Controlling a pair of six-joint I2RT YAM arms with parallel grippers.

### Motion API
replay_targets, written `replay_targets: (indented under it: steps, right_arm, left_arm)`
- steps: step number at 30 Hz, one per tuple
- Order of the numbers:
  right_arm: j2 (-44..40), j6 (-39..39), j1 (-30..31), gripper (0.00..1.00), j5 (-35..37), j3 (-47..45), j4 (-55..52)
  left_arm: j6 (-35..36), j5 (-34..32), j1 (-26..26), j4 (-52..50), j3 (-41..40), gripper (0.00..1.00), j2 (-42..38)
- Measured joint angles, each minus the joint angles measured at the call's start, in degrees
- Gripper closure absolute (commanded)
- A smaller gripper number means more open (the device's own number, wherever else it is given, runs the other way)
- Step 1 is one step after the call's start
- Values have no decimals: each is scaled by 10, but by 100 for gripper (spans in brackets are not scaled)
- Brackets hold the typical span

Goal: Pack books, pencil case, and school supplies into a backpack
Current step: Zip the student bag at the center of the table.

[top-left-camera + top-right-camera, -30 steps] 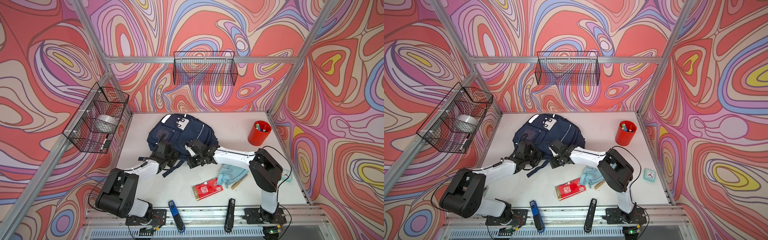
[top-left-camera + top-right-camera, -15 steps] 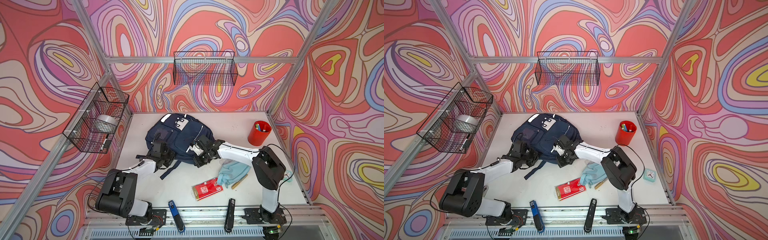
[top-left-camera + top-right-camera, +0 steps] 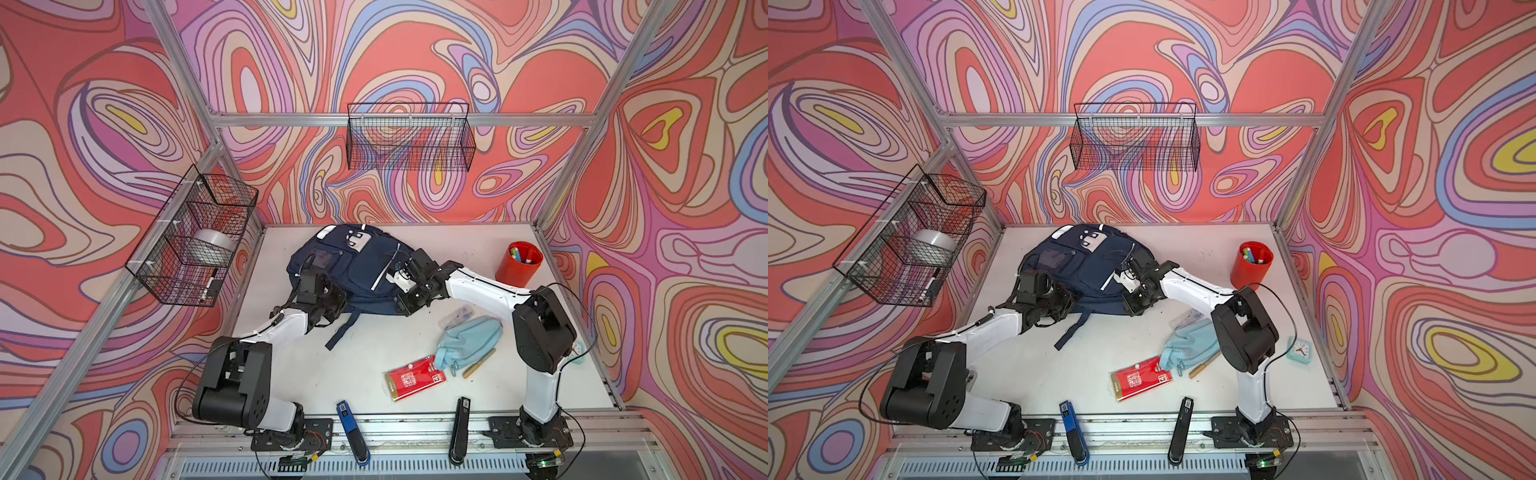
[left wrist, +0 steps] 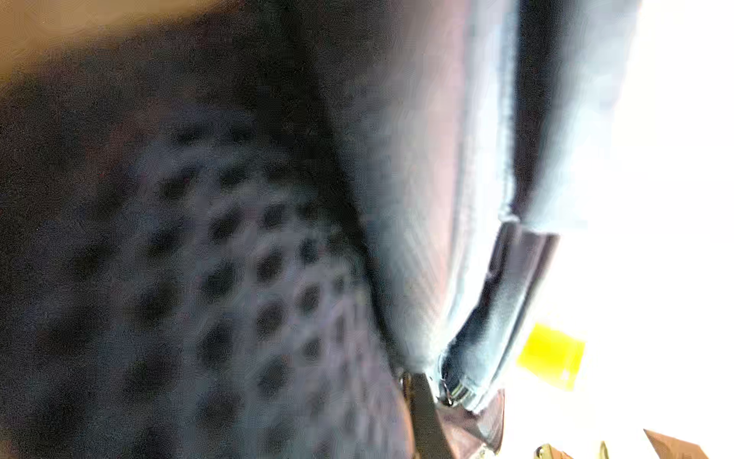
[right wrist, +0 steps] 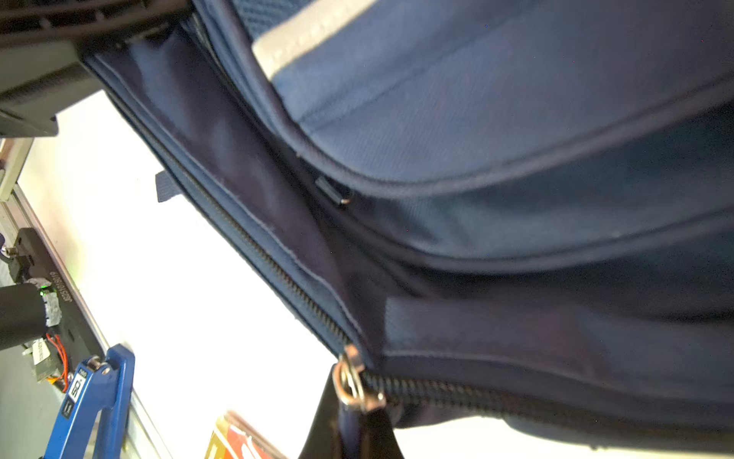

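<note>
The navy backpack [image 3: 353, 266] [image 3: 1084, 266] lies flat at the back middle of the table, white patch toward the back wall. My left gripper [image 3: 330, 300] [image 3: 1064, 303] is shut at its near left edge; in the left wrist view the left gripper [image 4: 452, 421] pinches fabric by a metal zip slider [image 4: 456, 391]. My right gripper [image 3: 409, 300] [image 5: 353, 433] is shut on the navy zip pull under the slider [image 5: 355, 387] at the near right edge. The light-blue pencil case [image 3: 467, 338], red packet [image 3: 415, 378], tan stick [image 3: 480, 363] and clear packet [image 3: 457, 313] lie at the front right. The books are out of view.
A red cup of markers [image 3: 519, 266] stands at the back right. A blue stapler [image 3: 351, 428] and a black stapler [image 3: 459, 428] lie at the front rail. A small clock [image 3: 1300, 351] sits by the right wall. Wire baskets [image 3: 195, 237] [image 3: 409, 137] hang on the walls. A loose strap [image 3: 340, 332] trails forward.
Both shut grippers have drawn apart along the backpack's near edge, the right one going right and back, the left one left. The backpack has spread and shifted slightly toward the back.
</note>
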Motion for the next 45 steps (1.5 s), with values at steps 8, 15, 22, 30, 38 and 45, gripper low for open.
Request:
replay_targets:
  steps: [8, 15, 22, 30, 38, 45]
  right_arm:
    - [3, 51, 14, 100, 16, 0, -16]
    - [3, 141, 75, 100, 2, -18, 40]
    - [3, 188, 97, 100, -20, -43, 90]
    - [2, 206, 105, 100, -25, -72, 121]
    - [2, 212, 106, 100, -14, -76, 128]
    - [2, 187, 104, 100, 6, -75, 104]
  left_arm:
    - [6, -64, 11, -46, -1, 12, -58]
    - [-103, -99, -90, -48, -17, 25, -136]
    - [-218, -166, -195, -10, -47, 31, -86]
    - [-303, -226, -241, 12, -81, 38, -91]
    - [-364, -233, -261, 90, -93, 78, -30]
    - [-375, -209, -252, 129, -105, 100, -3]
